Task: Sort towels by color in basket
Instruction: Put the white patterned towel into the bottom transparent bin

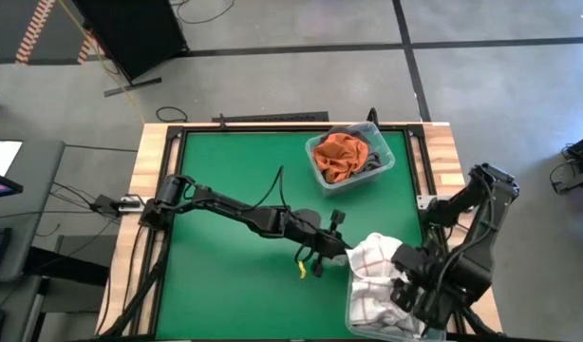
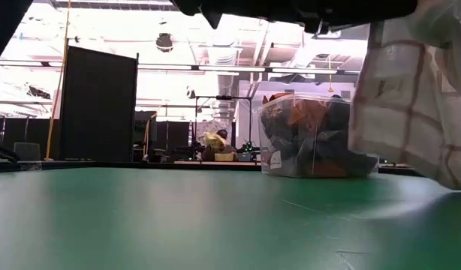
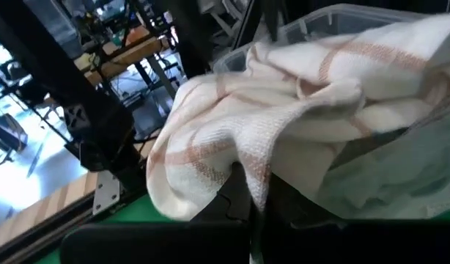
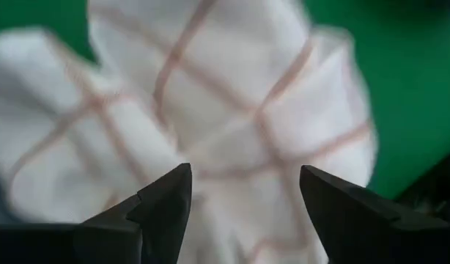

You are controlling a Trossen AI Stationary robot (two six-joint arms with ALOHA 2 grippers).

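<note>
White cloth with thin reddish grid lines (image 1: 375, 258) drapes over the rim of the clear bin (image 1: 363, 318) at the table's near right corner | my left gripper (image 1: 337, 251) clamped on its edge | my right gripper (image 4: 243, 192) just above it, jaws apart, holding nothing | rust orange towel (image 1: 338, 155) in far bin (image 1: 385, 163)

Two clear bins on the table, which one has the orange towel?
The far bin, near the table's back edge; rust orange towel on top. The near bin holds the white red-grid towel.
</note>
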